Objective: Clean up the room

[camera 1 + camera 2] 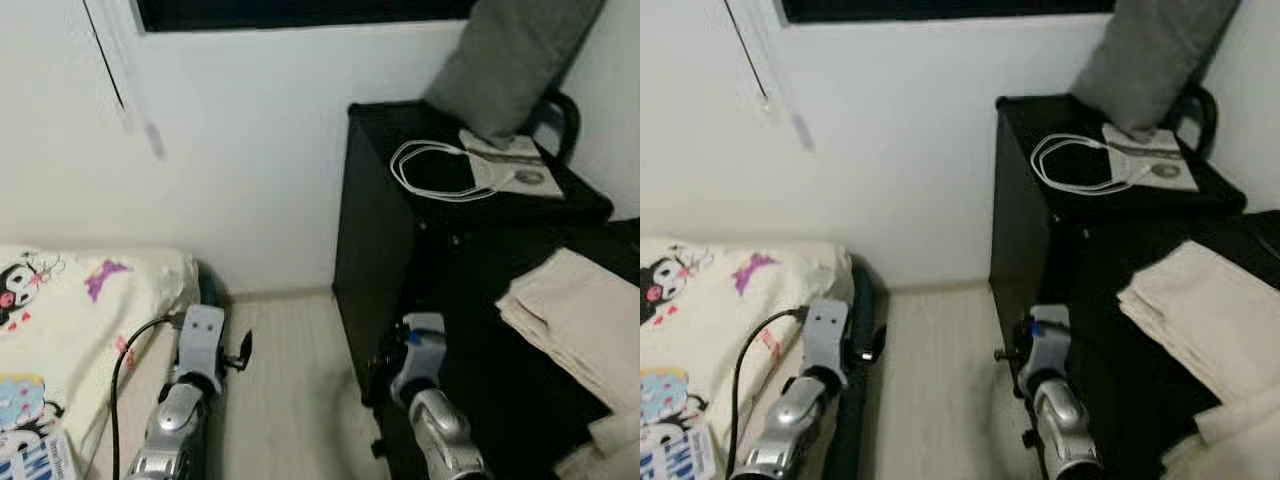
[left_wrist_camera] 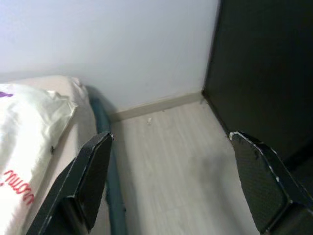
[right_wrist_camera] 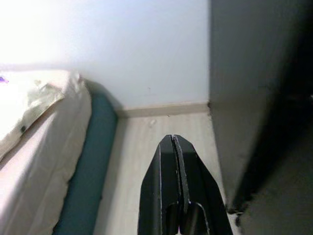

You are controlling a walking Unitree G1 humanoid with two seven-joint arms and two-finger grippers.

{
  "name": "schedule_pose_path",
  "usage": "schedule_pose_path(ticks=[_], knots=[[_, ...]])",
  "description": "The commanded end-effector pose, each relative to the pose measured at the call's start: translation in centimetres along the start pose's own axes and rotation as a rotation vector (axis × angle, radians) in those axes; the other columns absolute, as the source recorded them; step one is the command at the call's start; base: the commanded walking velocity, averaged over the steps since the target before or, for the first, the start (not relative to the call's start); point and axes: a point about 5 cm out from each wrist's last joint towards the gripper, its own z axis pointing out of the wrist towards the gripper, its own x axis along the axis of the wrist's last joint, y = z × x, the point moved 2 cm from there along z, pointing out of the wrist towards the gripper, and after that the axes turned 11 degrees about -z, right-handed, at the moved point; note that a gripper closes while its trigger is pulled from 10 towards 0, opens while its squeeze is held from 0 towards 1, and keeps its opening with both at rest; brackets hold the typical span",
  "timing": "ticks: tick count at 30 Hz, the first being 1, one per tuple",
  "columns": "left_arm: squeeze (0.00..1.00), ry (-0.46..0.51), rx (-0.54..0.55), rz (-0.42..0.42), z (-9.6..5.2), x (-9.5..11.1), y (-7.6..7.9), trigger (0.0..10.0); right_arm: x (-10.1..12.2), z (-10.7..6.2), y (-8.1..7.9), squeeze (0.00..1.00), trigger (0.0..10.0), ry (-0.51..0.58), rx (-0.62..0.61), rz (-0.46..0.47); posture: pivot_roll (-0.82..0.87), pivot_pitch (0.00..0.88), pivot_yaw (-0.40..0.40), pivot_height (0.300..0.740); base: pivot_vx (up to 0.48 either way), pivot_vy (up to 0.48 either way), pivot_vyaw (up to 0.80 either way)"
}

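A narrow strip of pale wood floor (image 1: pixel 285 380) runs between a bed (image 1: pixel 70 330) with cartoon-print bedding and a black cabinet (image 1: pixel 375 230). The left gripper (image 2: pixel 171 181) hangs low above the floor beside the bed's edge, fingers spread wide and empty. The right gripper (image 3: pixel 175 161) hangs by the cabinet's front corner, fingers pressed together, holding nothing. On the cabinet's top lie a coiled white cable (image 1: pixel 435 170) and a grey cushion (image 1: pixel 510 60) at the back edge. Folded cream cloth (image 1: pixel 580 320) lies beside the cabinet.
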Motion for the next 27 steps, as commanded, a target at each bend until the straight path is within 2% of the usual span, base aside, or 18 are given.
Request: schedule_pose_path(ticks=[1,9,16,18,27], knots=[[0.0,-0.01,0.01,0.001,-0.1,-0.19,-0.29,10.0,-0.61,-0.24,-0.11,0.0,10.0,-0.025,0.008,-0.008,-0.03,0.119,0.003,0.74,0.364,0.0,0.0],[0.0,-0.01,0.008,-0.001,-0.1,-0.2,-0.27,10.0,-0.48,-0.18,-0.49,0.0,10.0,-0.018,0.031,-0.036,-0.03,0.12,0.003,0.74,0.361,0.0,0.0],[0.0,-0.01,0.007,-0.002,-0.06,-0.19,-0.21,10.0,-0.42,-0.1,-0.51,0.0,10.0,-0.018,0.035,-0.042,-0.03,0.12,0.004,0.74,0.362,0.0,0.53],[0.0,-0.009,0.006,-0.001,-0.03,-0.16,-0.19,10.0,-0.34,-0.1,-0.39,0.0,10.0,-0.008,0.022,-0.004,-0.03,0.12,0.004,0.74,0.364,0.0,0.0],[0.0,-0.009,0.0,-0.001,0.09,-0.14,0.0,10.0,-0.38,-0.07,0.06,0.0,10.0,-0.019,0.003,-0.008,-0.03,0.123,0.006,0.74,0.359,0.0,0.0]])
